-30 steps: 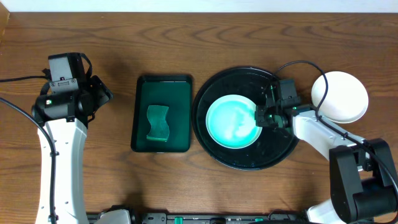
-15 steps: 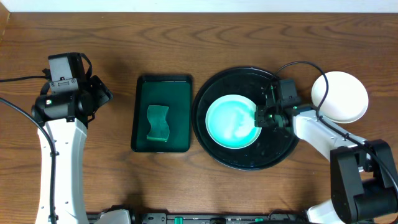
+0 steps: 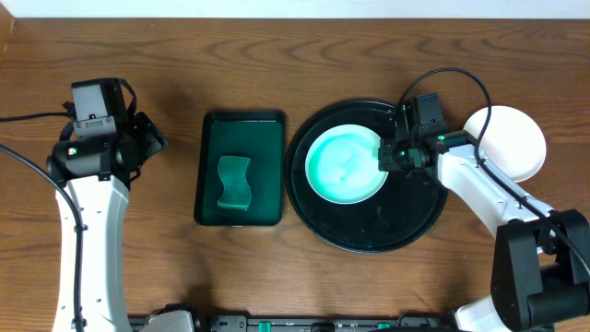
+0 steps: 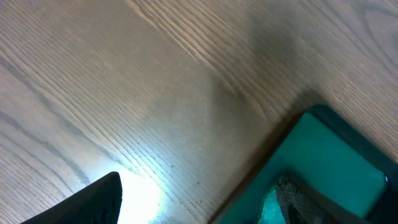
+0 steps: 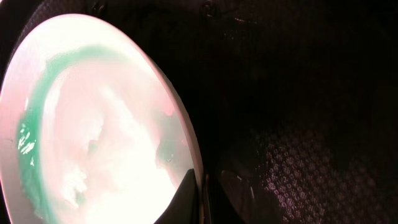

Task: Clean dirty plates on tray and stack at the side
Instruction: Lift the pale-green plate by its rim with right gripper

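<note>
Pinching the smeared plate at its rim, the right gripper needed a level lift off the black tray; the left gripper hung spread.

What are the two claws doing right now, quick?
Left claw: open, holding nothing.
Right claw: closed on the rim of the small round mint-tinted white plate.

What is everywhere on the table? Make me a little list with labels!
black tray: holds one plate
plate on tray: minty white with green smears
right gripper: jaws shut on that plate's right rim
side plate: white, on the table right of the black tray
green tray: holds a green sponge
left gripper: jaws open, empty, left of the green tray
</note>
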You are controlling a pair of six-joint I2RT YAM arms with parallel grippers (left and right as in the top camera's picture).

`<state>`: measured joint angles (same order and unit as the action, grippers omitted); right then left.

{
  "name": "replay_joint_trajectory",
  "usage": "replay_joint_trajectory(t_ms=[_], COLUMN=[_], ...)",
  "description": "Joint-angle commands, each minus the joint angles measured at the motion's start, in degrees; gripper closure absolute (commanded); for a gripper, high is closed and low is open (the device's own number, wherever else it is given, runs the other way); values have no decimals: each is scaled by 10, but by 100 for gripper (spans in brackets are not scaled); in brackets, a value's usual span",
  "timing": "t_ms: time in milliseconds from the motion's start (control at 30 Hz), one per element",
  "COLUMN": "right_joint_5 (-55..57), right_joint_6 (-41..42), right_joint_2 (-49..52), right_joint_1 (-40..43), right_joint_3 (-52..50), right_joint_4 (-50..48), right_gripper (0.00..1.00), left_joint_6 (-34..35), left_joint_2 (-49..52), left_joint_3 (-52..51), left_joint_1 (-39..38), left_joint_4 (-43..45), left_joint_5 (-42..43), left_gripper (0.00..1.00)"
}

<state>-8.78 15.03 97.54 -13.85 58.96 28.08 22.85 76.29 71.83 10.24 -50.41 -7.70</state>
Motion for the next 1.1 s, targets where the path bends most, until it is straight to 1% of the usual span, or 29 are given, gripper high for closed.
replay_joint_trajectory(t_ms=[0, 200, 433, 633, 833, 967, 1067], right_joint_5=[3, 1, 1, 4, 48, 103, 164], right_joint_6=[-5, -5, -5, -3, 24, 41, 43], right_joint_2=[-7, -23, -81, -102, -102, -101, -90], right_joint_1=[4, 4, 3, -16, -70, -125, -175], right_joint_3=[21, 39, 58, 101, 148, 151, 151], right_joint_4=[3, 19, 49, 85, 76, 41, 15], right_gripper=[99, 99, 99, 99, 99, 99, 99], left_joint_6=[1, 1, 1, 1, 1, 1, 1], left_joint_2=[-3, -3, -3, -3, -3, -3, -3], left_joint_3=[8, 8, 8, 8, 8, 8, 8], left_joint_1=[2, 2, 2, 2, 2, 2, 2], left_joint_4=[-2, -2, -2, -2, -2, -2, -2], left_joint_5=[-5, -5, -5, -5, -5, -5, -5], left_gripper=[20, 20, 20, 20, 20, 20, 20])
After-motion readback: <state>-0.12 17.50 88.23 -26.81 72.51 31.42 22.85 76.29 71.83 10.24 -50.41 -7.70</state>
